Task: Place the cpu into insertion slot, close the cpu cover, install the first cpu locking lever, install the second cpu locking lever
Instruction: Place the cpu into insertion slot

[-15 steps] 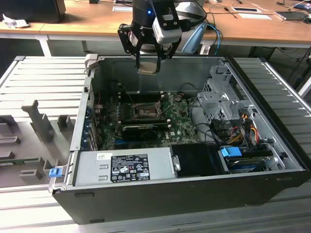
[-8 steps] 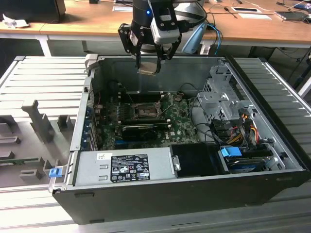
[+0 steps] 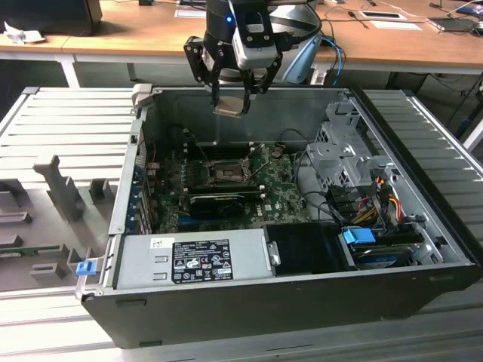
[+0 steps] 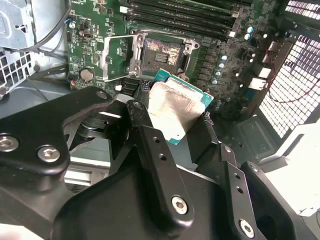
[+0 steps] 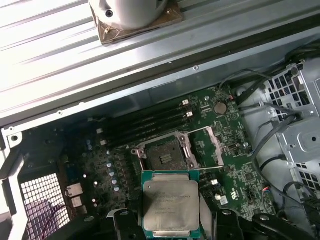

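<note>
gripper [image 3: 231,100] pinching cpu [image 3: 229,108], metal top up, hanging clear at 12 o'clock from the open insertion slot [image 3: 226,172] in exterior view.

My arm [image 3: 223,19] stands at twelve o'clock in the exterior view, with the wrist straight and my gripper [image 3: 231,98] pointing down toward six o'clock. My fingers [image 4: 150,145] are clamped on the cpu [image 5: 171,202], one on each opposite edge, holding it flat.
</note>
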`<state>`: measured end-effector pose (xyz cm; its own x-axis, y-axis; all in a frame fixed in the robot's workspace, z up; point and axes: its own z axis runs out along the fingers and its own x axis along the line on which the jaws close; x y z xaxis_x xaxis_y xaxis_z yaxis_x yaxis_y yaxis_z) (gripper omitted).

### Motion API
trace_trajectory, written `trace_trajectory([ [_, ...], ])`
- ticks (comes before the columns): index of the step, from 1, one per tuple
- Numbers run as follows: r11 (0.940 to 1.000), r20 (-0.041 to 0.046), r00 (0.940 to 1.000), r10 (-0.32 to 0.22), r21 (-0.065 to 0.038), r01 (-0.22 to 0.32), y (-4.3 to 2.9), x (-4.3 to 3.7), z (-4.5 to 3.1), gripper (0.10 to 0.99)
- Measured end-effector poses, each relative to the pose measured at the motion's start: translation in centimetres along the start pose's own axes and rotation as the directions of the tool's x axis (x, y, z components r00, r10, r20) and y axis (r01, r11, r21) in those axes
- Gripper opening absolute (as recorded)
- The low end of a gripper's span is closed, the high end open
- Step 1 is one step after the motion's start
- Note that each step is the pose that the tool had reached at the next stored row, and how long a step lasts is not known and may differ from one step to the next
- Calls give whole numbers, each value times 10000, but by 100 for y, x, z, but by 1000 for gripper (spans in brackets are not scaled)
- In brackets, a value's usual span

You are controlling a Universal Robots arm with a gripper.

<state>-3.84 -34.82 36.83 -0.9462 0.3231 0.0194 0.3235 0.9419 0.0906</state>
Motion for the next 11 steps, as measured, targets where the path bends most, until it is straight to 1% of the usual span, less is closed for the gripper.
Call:
trace_trajectory([
  [2, 10000, 7, 10000, 75, -1, -75, 0, 0, 2, 541],
  [6, 9990, 41, 9990, 450, -9, -450, 0, 0, 4, 541],
  [8, 9969, 72, 9968, 792, -18, -792, -1, 0, 6, 541],
  [11, 9937, 100, 9937, 1118, -26, -1117, -1, 0, 8, 541],
])
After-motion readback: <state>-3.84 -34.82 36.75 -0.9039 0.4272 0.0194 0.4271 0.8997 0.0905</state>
